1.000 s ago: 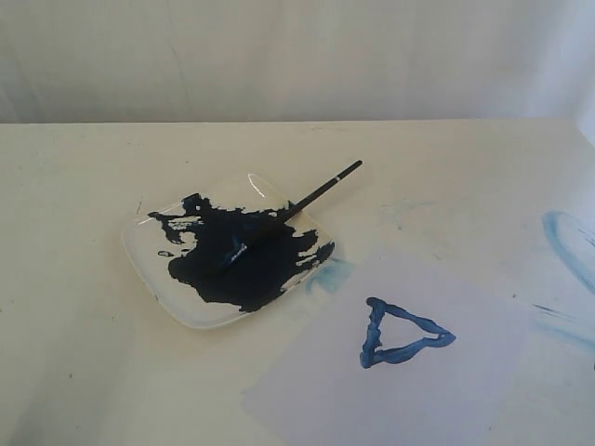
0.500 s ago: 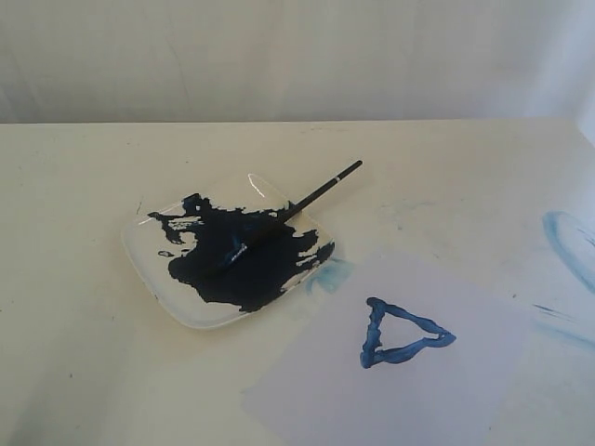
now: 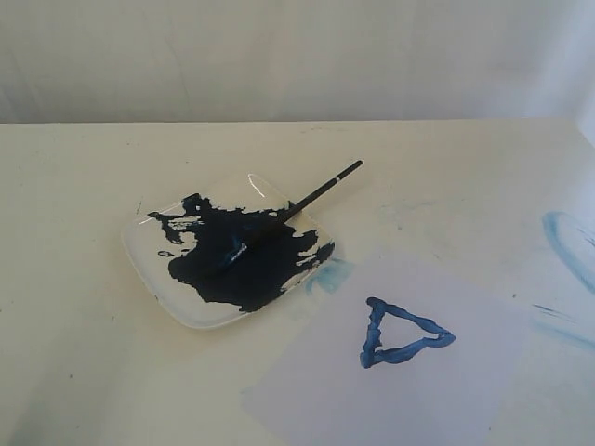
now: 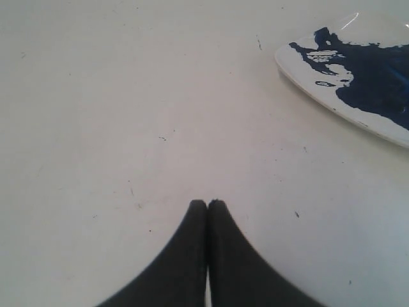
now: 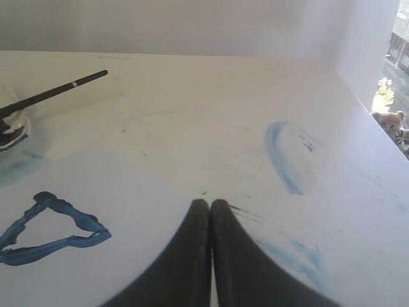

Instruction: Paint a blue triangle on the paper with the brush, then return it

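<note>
Across the dish (image 3: 149,268) rim the brush (image 3: 316,192) lies tip-down in paint (image 3: 232,274), light, thin, slick, so I'd pinch its dry handle near the pale ring (image 3: 336,177); left hand (image 4: 207,203) and right hand (image 5: 209,202) clenched, empty.

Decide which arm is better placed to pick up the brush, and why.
Probably the right. The brush handle juts from the dish toward the right side, and the right wrist view shows it; the left wrist view shows only part of the dish. The left gripper and right gripper are shut.

Likely a lab bench: paint-smeared cream table (image 3: 74,372), plain white backdrop (image 3: 279,56).
</note>
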